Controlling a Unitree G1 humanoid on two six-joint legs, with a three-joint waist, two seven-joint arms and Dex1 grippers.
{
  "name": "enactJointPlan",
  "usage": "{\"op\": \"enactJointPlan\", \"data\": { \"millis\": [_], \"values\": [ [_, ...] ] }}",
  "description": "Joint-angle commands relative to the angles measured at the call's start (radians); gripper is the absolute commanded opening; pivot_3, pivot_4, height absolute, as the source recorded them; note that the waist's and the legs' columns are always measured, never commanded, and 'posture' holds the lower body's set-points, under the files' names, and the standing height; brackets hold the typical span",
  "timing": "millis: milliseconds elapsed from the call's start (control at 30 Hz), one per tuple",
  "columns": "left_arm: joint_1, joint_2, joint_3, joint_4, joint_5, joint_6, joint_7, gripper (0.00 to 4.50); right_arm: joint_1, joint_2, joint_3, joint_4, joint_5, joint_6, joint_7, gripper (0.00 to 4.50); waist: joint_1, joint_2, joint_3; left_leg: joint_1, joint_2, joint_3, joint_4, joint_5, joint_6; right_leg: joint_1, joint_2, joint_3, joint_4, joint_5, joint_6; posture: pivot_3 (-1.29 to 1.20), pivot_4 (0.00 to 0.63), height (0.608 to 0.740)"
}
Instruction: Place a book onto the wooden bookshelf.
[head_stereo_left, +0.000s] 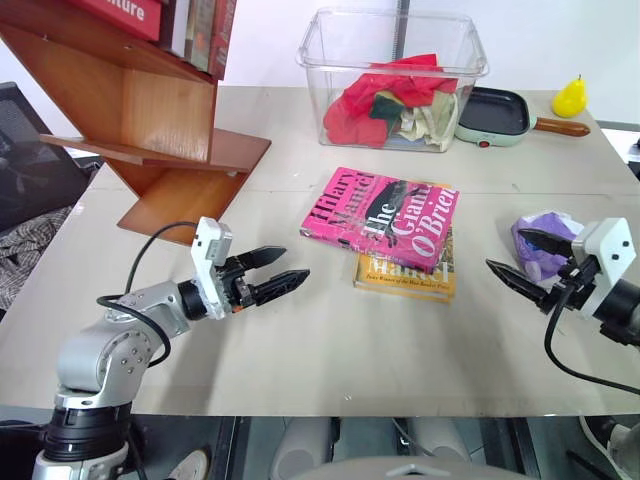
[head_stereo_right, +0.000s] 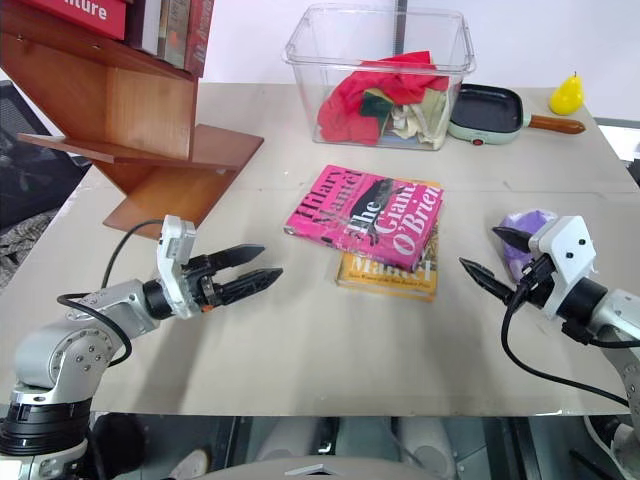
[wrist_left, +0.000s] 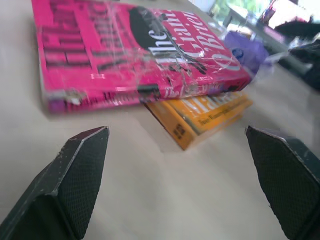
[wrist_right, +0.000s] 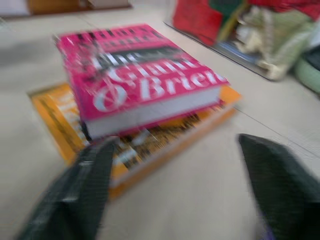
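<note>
The pink book (head_stereo_left: 382, 219) lies flat on the pale, matte table (head_stereo_left: 300, 350), a thick paperback with a glossy, creased cover, big white and dark letters and a dark figure; its white page block shows on the side toward the right pincer. It rests askew on a thinner yellow-orange book (head_stereo_left: 405, 273), which sticks out from under the edge nearest the robot. The left pincer (head_stereo_left: 274, 272) hovers just above the table, its two black, tapering fingers with finely ribbed pads spread apart, nothing between them; the pink book is ahead of its tips and a little off, not touched. The right pincer (head_stereo_left: 528, 262) faces the book from the other side, its fingers also apart and empty, well short of the book. Right behind it lies a crumpled purple lump (head_stereo_left: 540, 240), partly hidden by the fingers, too soft-edged to make out what it is. Beyond the left pincer stands the wooden bookshelf (head_stereo_left: 150, 120), smooth reddish-brown boards set at slants with flat ledges, cut off at the top where upright books (head_stereo_left: 195, 30) show only their lower ends. Farther back sit a clear plastic bin (head_stereo_left: 395, 80) of bunched red and pale cloths, a small pale green pan (head_stereo_left: 495, 115) with a brown handle, and a yellow pear-shaped thing (head_stereo_left: 570, 97).
</note>
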Motion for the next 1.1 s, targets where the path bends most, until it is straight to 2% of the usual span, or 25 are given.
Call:
{"op": "enactJointPlan", "data": {
  "millis": [33, 133, 167, 333, 433, 567, 767, 1100],
  "values": [
    [-0.005, -0.019, 0.052, -0.052, -0.079, 0.055, 0.075, 4.50, 0.002, -0.012, -0.002, -0.050, 0.074, 0.010, 0.051, 1.65, 0.004, 0.000, 0.000, 0.000, 0.000, -0.001, 0.000, 0.000, 0.000, 0.000, 0.000, -0.001, 0.000, 0.000, 0.000, 0.00, 0.150, 0.740],
    [-0.018, -0.047, 0.073, -0.048, -0.158, 0.131, 0.170, 4.50, 0.039, -0.028, -0.019, -0.105, 0.142, 0.016, 0.109, 0.24, 0.004, 0.000, 0.000, 0.000, 0.000, -0.001, 0.000, 0.000, 0.000, 0.000, 0.000, -0.001, 0.000, 0.000, 0.000, 0.00, 0.150, 0.740],
    [-0.029, -0.064, 0.080, -0.042, -0.197, 0.159, 0.213, 4.50, 0.052, -0.033, -0.029, -0.122, 0.169, 0.016, 0.127, 0.11, 0.005, 0.000, 0.000, 0.000, 0.000, -0.001, 0.000, 0.000, 0.000, 0.000, -0.001, 0.000, 0.000, 0.000, 0.000, 0.00, 0.150, 0.740],
    [-0.093, -0.162, 0.106, 0.042, -0.554, 0.303, 0.553, 4.50, 0.087, -0.053, -0.047, -0.166, 0.224, 0.021, 0.139, 0.11, 0.008, -0.002, -0.001, 0.000, 0.000, -0.002, 0.003, 0.000, 0.000, 0.001, -0.002, -0.001, 0.001, 0.000, 0.000, 0.00, 0.150, 0.740],
    [-0.118, -0.217, 0.069, 0.107, -0.766, 0.282, 0.771, 4.50, 0.096, -0.051, -0.052, -0.178, 0.226, 0.019, 0.116, 0.11, 0.008, -0.002, -0.001, 0.000, -0.001, -0.002, 0.004, 0.000, 0.000, 0.001, -0.002, -0.001, 0.002, 0.000, 0.000, 0.00, 0.150, 0.740],
    [-0.150, -0.290, 0.014, 0.179, -0.931, 0.210, 1.004, 4.50, 0.098, -0.046, -0.057, -0.190, 0.200, 0.008, 0.073, 0.11, 0.015, -0.002, -0.001, 0.000, -0.001, -0.002, 0.005, 0.000, 0.000, 0.000, -0.004, -0.001, 0.004, 0.000, 0.000, 0.00, 0.150, 0.740],
    [-0.226, -0.398, -0.017, 0.273, -1.021, 0.099, 1.162, 4.50, 0.113, -0.041, -0.063, -0.224, 0.191, 0.010, 0.025, 0.11, 0.028, -0.003, -0.002, -0.001, -0.003, -0.002, 0.005, 0.000, -0.001, 0.000, -0.003, -0.001, 0.004, 0.000, 0.000, 0.00, 0.150, 0.740],
    [-0.278, -0.496, -0.064, 0.359, -1.001, 0.068, 1.202, 4.50, 0.151, -0.022, -0.102, -0.269, 0.218, 0.000, -0.011, 0.11, 0.026, -0.003, -0.002, -0.001, -0.004, -0.002, 0.006, 0.000, -0.001, 0.001, -0.002, -0.001, 0.004, 0.000, 0.000, 0.00, 0.150, 0.740]
  ]
}}
